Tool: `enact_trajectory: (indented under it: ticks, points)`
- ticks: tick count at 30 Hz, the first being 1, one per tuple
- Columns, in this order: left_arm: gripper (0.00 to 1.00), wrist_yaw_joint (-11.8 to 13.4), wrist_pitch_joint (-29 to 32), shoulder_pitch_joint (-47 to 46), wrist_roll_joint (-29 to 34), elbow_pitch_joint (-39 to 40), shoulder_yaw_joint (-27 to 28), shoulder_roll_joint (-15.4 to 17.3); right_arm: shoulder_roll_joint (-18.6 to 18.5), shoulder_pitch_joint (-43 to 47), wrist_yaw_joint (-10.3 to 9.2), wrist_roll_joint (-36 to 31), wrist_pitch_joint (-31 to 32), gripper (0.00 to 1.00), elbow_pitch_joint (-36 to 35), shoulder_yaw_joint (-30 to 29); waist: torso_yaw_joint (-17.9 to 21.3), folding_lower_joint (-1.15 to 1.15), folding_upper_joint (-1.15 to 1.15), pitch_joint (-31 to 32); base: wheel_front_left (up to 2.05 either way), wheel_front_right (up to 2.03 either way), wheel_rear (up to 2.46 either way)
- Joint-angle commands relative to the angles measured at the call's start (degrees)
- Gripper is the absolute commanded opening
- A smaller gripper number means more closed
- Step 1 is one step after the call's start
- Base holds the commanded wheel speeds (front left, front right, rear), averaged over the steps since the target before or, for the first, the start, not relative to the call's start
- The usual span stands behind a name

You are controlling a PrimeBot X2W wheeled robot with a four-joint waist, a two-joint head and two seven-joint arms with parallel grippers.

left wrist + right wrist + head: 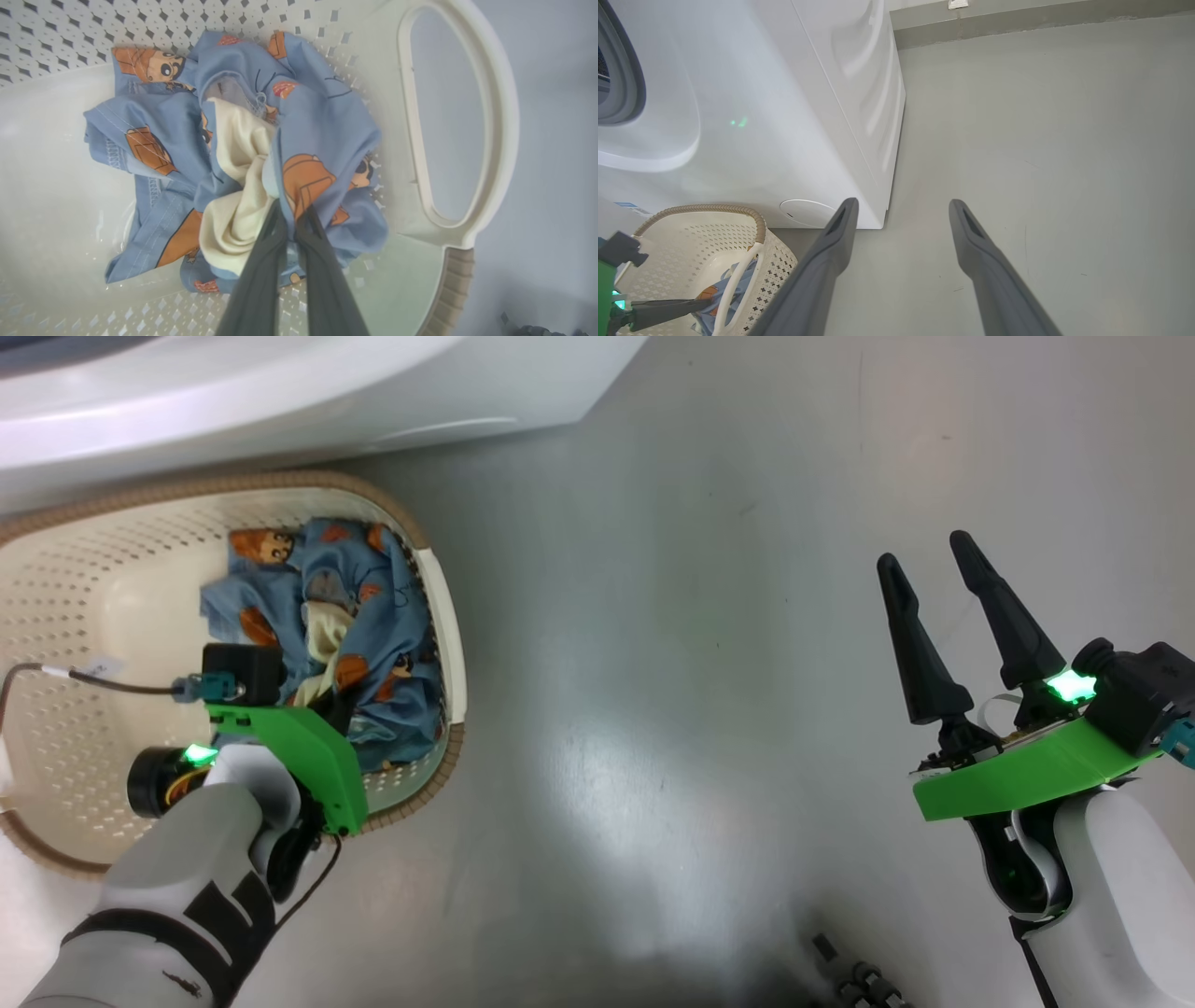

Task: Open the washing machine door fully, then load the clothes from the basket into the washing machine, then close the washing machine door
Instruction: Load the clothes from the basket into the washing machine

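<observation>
So, one basket [112, 551], one clothes [327, 140] bundle grasped by my left hand [290, 219]; right hand [924, 555] released over open floor [653, 709].

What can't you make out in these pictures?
Washer opening: cut off by right wrist view's left edge, so door's position unknown.
Left gripper tips: left wrist view, buried in clothes.
Basket left end: cut off by head view's edge.

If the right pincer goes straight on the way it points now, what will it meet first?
Most likely the grey floor, just beside the corner of the washing machine. The right pincer is open, and nothing lies between it and that floor. How closely it would pass the machine is unclear.
</observation>
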State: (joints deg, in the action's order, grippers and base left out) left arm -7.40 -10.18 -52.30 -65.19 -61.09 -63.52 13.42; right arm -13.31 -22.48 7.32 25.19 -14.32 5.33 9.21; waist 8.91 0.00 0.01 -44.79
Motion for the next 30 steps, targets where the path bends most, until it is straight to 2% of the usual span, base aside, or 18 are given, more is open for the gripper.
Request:
enact_trajectory:
  ticks: [1, 8, 14, 20, 30]
  points:
    - [0.0, -0.1, -1.1, 0.1, -1.0, 0.5, 0.2, 1.5, -0.3, 1.5, 0.17, -0.3, -0.7, 1.0, -1.0, 0.9, -0.4, 0.0, -0.01, 1.0, 0.0, 0.0, 0.0]
    - [0.0, -0.1, -3.8, 1.4, -4.6, 0.6, -0.7, 1.4, -0.6, 2.2, 0.17, -0.2, -0.7, 1.0, -0.4, 0.8, -1.6, 0.0, -0.01, 4.9, 0.0, 0.0, 0.0]
    - [0.0, -0.1, -4.8, 2.9, -5.7, 1.6, 0.9, 1.7, -0.9, 3.5, 0.17, 0.1, -0.7, 1.0, 0.6, 0.8, -3.1, 0.0, -0.01, 9.6, 0.0, 0.0, 0.0]
    - [0.0, -0.1, -4.8, 5.6, -0.9, 4.6, 9.3, 2.8, -1.1, 5.4, 0.17, 0.4, -0.7, 1.0, 1.4, 0.6, -4.5, 0.0, -0.01, 14.6, 0.0, 0.0, 0.0]
    - [0.0, -0.1, -4.8, 14.3, 12.9, 12.0, 26.4, 3.3, -1.5, 9.2, 0.17, 0.9, -0.7, 1.0, 2.6, 0.1, -6.2, 0.0, -0.01, 21.9, 0.0, 0.0, 0.0]
